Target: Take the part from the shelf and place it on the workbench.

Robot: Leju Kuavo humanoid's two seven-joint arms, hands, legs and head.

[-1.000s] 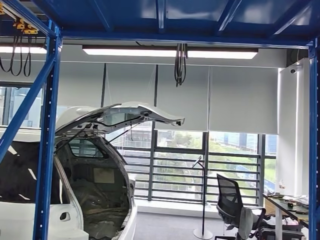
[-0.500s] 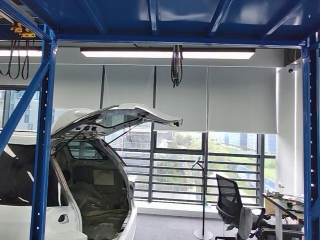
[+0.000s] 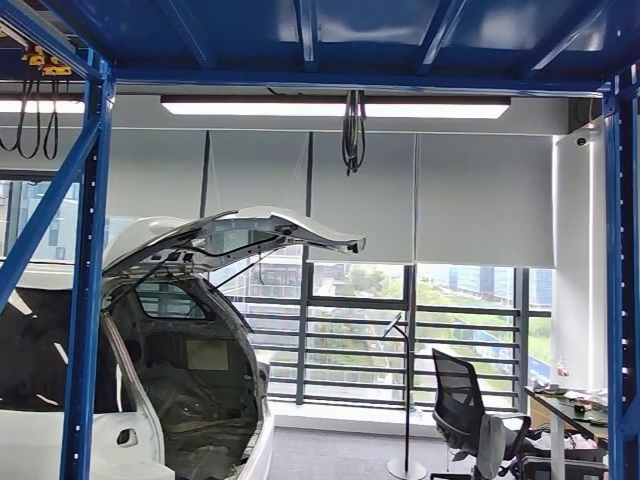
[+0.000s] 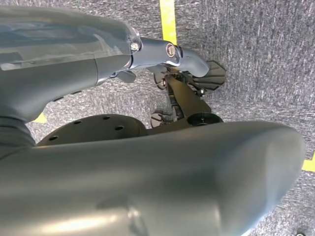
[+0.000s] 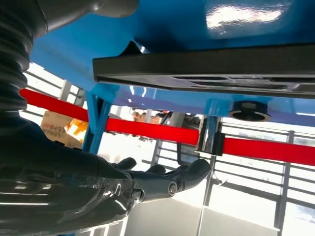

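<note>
**Figure: Right hand reaching over the shelf, before the part is taken**

You are looking, in the head view, across a bay framed by blue shelf uprights [image 3: 84,290], toward a white car [image 3: 189,350] with its rear hatch raised, a window wall and an office chair [image 3: 460,405]. A desk [image 3: 577,410] is standing at the far right.

In the right wrist view, your right hand [image 5: 163,179] is extending over a blue shelf [image 5: 167,34], close above a flat dark part [image 5: 208,71] that is lying on the shelf's surface, with a red rail [image 5: 148,130] running behind. The fingers are reaching forward, apart and grasping nothing; they are not touching the part. Whether this dark piece is the part you are after is a judgement, not a certainty.

In the left wrist view, your left hand [image 4: 174,51] is hanging over grey carpet [image 4: 260,39] crossed by yellow tape [image 4: 168,19]. Its fingers are lying straight and released, holding nothing.

The likely step is the approach to the grasp, so the task is probably only beginning. Risks from here:

- The head view is aiming above the hand, so you are judging the reach from the wrist view alone; a misjudged descent could knock the fingers against the shelf.
- Closing the fingers too early could catch just the part's edge and let it slip free.
- The workbench is not identifiable with confidence; the desk may be it.
</note>
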